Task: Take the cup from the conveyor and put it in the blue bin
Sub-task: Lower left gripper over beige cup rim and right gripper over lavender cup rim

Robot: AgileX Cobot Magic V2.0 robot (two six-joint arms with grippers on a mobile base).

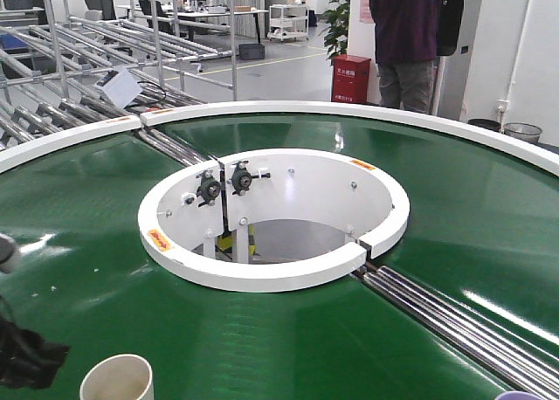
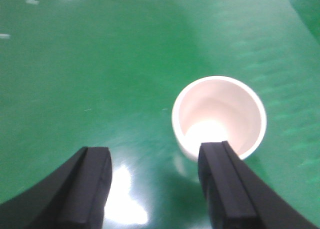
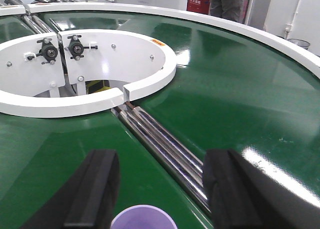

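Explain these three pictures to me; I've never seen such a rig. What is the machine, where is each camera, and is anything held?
A two-armed robot stands at a ring-shaped green conveyor. The front view looks across the belt; the other two cameras sit on the wrists, looking out between black fingers. The left gripper is open, with a white cup standing on the belt just ahead. The right gripper is open too, a purple cup showing its rim at the picture's bottom edge. Nothing is held.
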